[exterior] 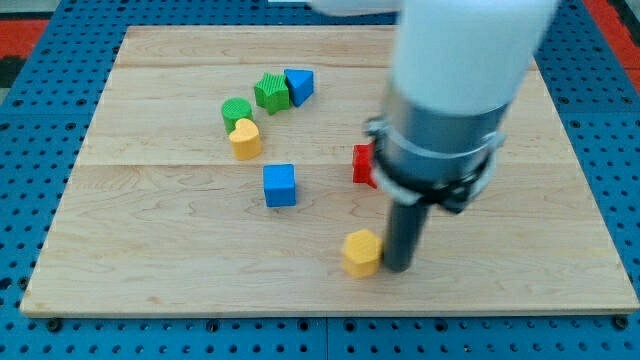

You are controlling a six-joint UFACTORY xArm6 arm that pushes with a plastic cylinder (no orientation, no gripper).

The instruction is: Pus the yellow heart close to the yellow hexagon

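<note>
No jaws on this arm, only a dark rod; my tip (397,268) stood on the tabletop (150,250), touching or just beside the right side of the yellow hexagon (362,252), low in the view's middle. Image blurred there, so contact uncertain. Behind the rod, a red block (362,164) showed partly, shape hidden by the arm. Blue cube (280,185) lay left of centre. Yellow heart (245,139) sat well apart from the hexagon, up and to the view's left, touching the green cylinder (235,112) above it; its point and long axis too small to tell. Further up-right: a green block (271,92) against a blue block (299,85).
</note>
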